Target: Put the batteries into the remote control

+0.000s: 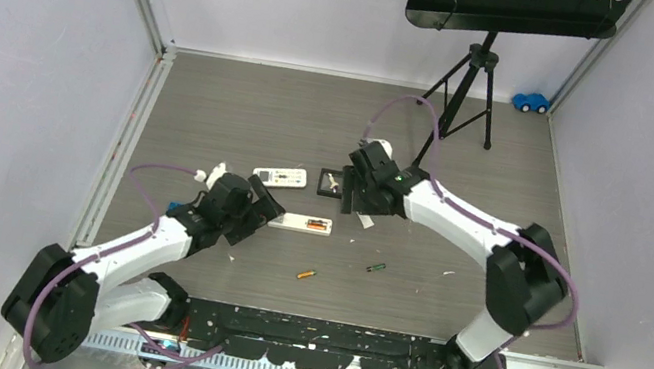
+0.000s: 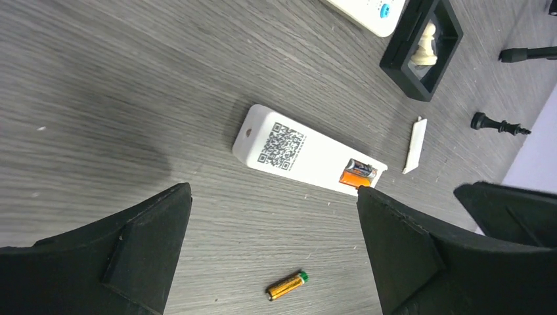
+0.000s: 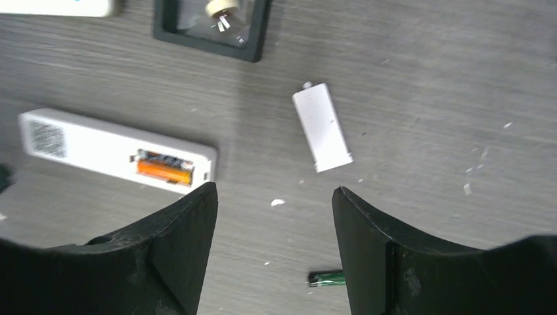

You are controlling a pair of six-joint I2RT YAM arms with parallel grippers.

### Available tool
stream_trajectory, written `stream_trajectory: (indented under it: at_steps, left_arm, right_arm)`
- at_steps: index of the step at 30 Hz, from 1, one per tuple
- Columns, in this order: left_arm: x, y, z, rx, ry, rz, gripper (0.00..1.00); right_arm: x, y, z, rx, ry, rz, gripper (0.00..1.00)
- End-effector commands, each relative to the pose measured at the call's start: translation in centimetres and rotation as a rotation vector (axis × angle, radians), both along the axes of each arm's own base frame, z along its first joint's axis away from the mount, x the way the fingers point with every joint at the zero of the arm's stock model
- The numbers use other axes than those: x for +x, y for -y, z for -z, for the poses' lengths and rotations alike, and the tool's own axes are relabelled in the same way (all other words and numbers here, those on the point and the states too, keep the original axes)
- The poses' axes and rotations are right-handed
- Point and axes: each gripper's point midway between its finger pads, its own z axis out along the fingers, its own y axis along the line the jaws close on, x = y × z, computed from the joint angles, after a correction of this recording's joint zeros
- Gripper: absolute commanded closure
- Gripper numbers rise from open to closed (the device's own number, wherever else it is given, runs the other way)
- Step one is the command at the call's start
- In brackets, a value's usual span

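The remote control (image 1: 301,223) lies back up on the table, white with a QR label (image 2: 282,146). Its open compartment holds an orange battery (image 2: 355,178) and a dark battery (image 3: 164,159) side by side. The loose white cover (image 3: 322,128) lies to its right. A loose orange battery with a green tip (image 2: 287,285) rests nearer the arms, and a green-and-black battery (image 3: 326,279) lies to the right of it. My left gripper (image 2: 272,197) hangs open and empty above the table, just left of the remote. My right gripper (image 3: 274,197) is open and empty above the cover.
A shorter white remote (image 1: 280,176) and a black frame (image 1: 332,181) with a pale chess piece in it lie behind the remote control. A black chess piece (image 2: 499,125) stands upright. A music stand's tripod (image 1: 467,87) and a blue toy car (image 1: 530,102) are at the back.
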Motion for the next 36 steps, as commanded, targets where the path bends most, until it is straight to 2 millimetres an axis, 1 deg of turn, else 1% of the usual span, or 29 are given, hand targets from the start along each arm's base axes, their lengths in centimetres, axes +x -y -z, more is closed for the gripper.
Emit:
stream_trajectory:
  at_steps: [1,3,5,10,14,16,18,23,25,27,30,32,36]
  left_arm:
    - [0.3,-1.5,-2.2,0.08,0.065,-0.01,0.0]
    - [0.5,-1.5,-3.2,0.087,0.1,0.006,0.0]
    - [0.6,-1.3,-4.3,0.089,0.135,0.035,0.0]
    - [0.8,-0.4,-6.4,0.085,0.192,0.116,0.0]
    - [0.8,0.3,-7.1,0.075,0.202,0.16,0.0]
    - [0.8,0.7,-7.3,0.062,0.205,0.18,0.0]
    - [0.9,1.0,-7.4,0.052,0.206,0.19,0.0]
    - [1.3,1.8,-8.1,0.031,0.222,0.213,0.0]
    - [1.6,2.0,-8.4,0.03,0.23,0.22,0.0]
    - [1.4,2.8,-8.9,0.009,0.23,0.257,0.0]
    - [1.6,3.2,-9.4,-0.002,0.236,0.277,0.0]
    - [1.6,3.6,-9.7,-0.014,0.244,0.295,0.0]
    - [1.6,4.5,-10.2,-0.044,0.255,0.334,0.01]
  right_arm:
    - [0.6,2.0,1.1,-0.248,-0.054,-0.128,0.3]
    - [0.9,1.8,1.6,-0.293,-0.088,-0.173,0.31]
    - [1.1,2.0,2.6,-0.34,-0.123,-0.206,0.31]
    - [1.6,1.9,4.0,-0.319,-0.198,-0.26,0.33]
    - [2.1,2.4,5.0,-0.309,-0.255,-0.278,0.37]
    - [2.1,2.4,5.5,-0.303,-0.282,-0.307,0.37]
    - [1.6,2.4,6.0,-0.301,-0.316,-0.354,0.38]
    - [1.8,2.5,6.9,-0.326,-0.339,-0.399,0.42]
    - [2.0,2.4,7.4,-0.333,-0.352,-0.404,0.46]
    - [2.1,2.4,7.8,-0.337,-0.36,-0.401,0.5]
    - [1.9,2.6,8.4,-0.332,-0.39,-0.4,0.61]
    - [1.2,2.4,8.7,-0.292,-0.427,-0.414,0.69]
    - [0.9,2.6,8.5,-0.274,-0.439,-0.413,0.79]
